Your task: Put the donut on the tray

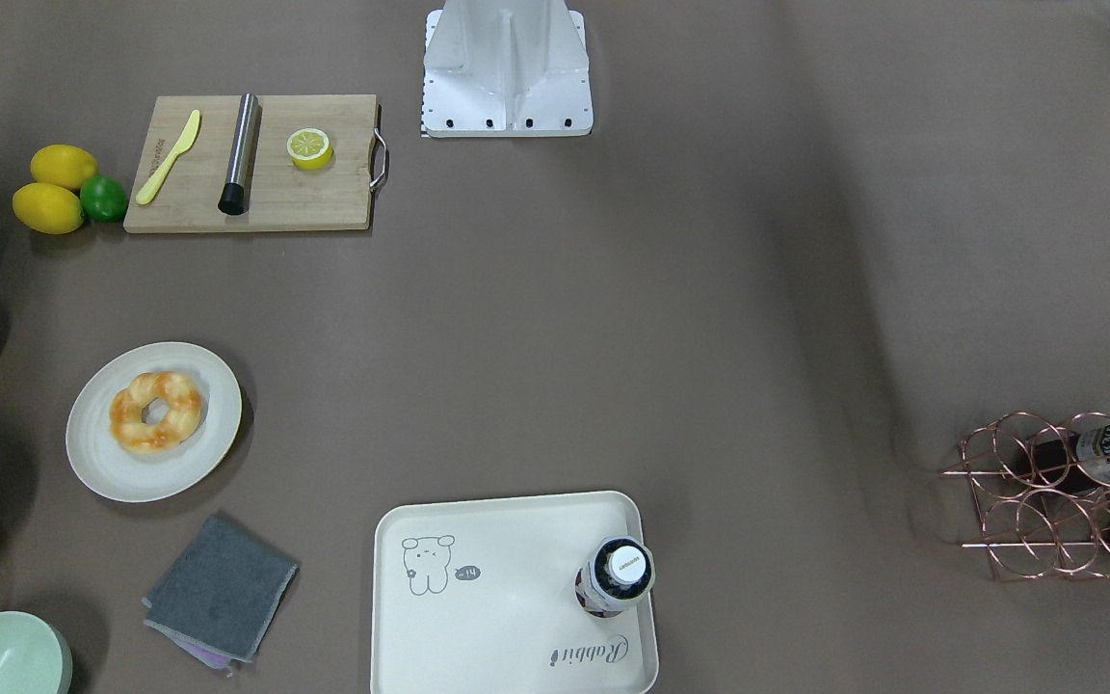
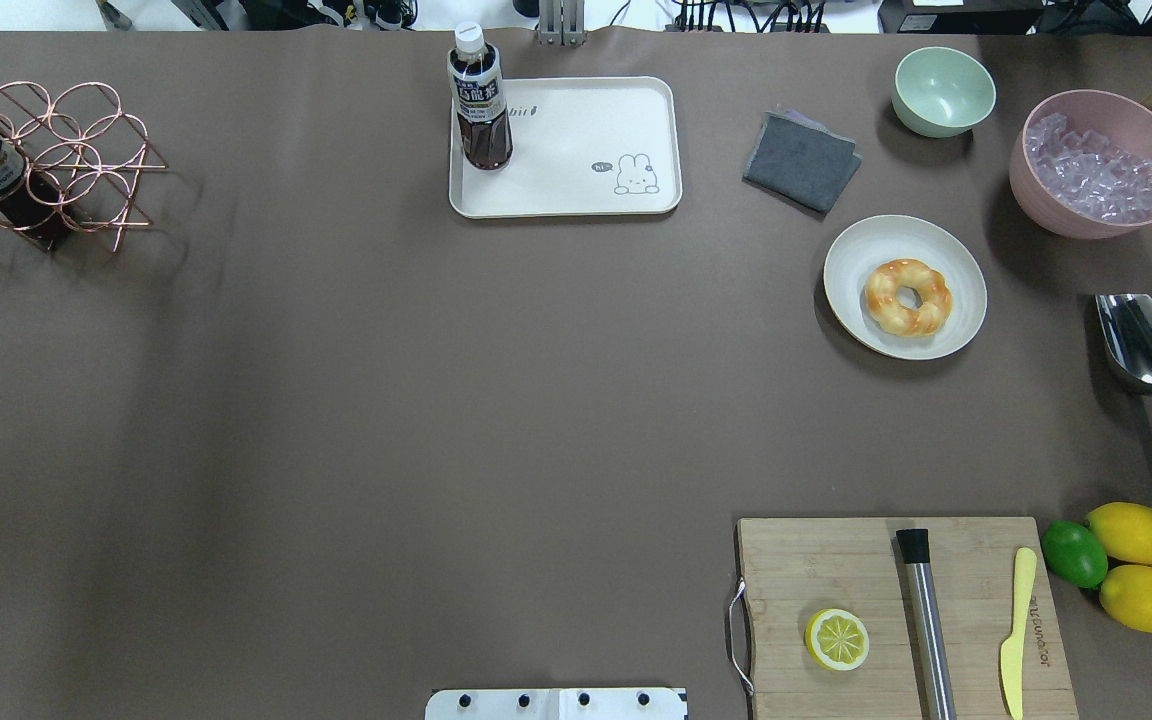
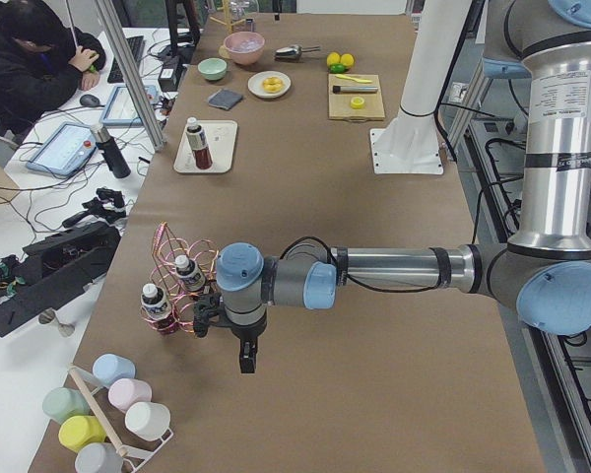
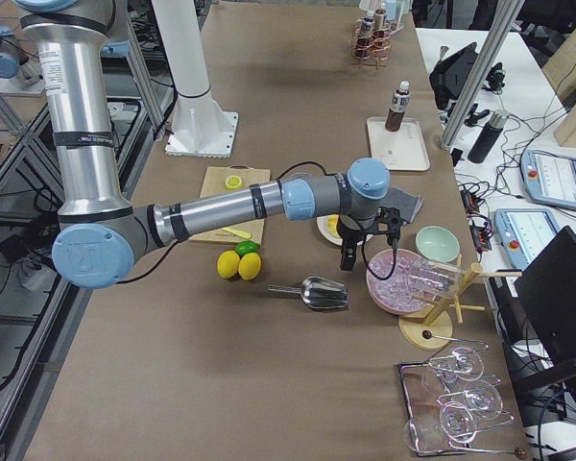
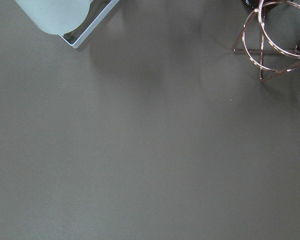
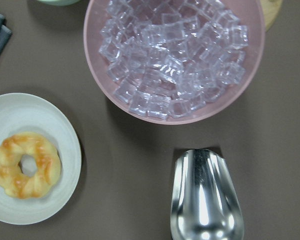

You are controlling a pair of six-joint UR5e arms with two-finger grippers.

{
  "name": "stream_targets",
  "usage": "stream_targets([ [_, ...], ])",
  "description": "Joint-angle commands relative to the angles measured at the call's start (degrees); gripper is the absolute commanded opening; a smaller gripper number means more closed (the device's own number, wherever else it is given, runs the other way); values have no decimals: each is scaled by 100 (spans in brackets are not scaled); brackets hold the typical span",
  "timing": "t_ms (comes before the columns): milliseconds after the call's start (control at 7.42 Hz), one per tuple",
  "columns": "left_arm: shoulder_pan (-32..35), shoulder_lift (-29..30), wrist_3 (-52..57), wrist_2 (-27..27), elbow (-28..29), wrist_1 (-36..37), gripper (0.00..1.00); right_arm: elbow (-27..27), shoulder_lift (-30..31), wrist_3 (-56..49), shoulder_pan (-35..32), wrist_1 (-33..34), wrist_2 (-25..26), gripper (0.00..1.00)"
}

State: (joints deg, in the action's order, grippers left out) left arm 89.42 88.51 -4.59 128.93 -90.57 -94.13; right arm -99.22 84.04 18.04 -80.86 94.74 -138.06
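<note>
A long table (image 3: pixel 374 414) under a brown cover ran through the room, evenly lit, with soft shadows. Past the left gripper (image 3: pixel 245 363), on the side away from the robot's base, stood a white desk (image 3: pixel 10 251) strewn with cables (image 3: pixel 34 202) and tablets (image 3: pixel 71 148), a person in black (image 3: pixel 25 59) seated at it. Aluminium posts (image 3: pixel 130 69) rose between desk and table. Beyond the right gripper (image 4: pixel 348 261) a dark monitor (image 4: pixel 557 293) stood on the white desk.

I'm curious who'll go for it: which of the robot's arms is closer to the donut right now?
Right. The right claw hangs close by the donut, near the ice bowl and scoop. The left claw is at the table's other end, by the copper rack.
</note>
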Motion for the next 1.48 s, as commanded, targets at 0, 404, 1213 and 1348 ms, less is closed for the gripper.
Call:
stream_targets([
  [0, -29, 0, 2, -9, 39, -9, 98, 655, -151, 128, 324, -1215, -334, 100],
  [404, -29, 9, 2, -9, 48, -9, 98, 1560, -369, 2680, 1227, -3841, 22, 100],
  [1213, -38, 9, 2, -26, 91, -17, 98, 1889, -415, 3847, 2205, -4359, 797, 100],
  [1348, -30, 9, 2, -35, 92, -26, 98, 1889, -415, 3847, 2293, -4350, 876, 100],
])
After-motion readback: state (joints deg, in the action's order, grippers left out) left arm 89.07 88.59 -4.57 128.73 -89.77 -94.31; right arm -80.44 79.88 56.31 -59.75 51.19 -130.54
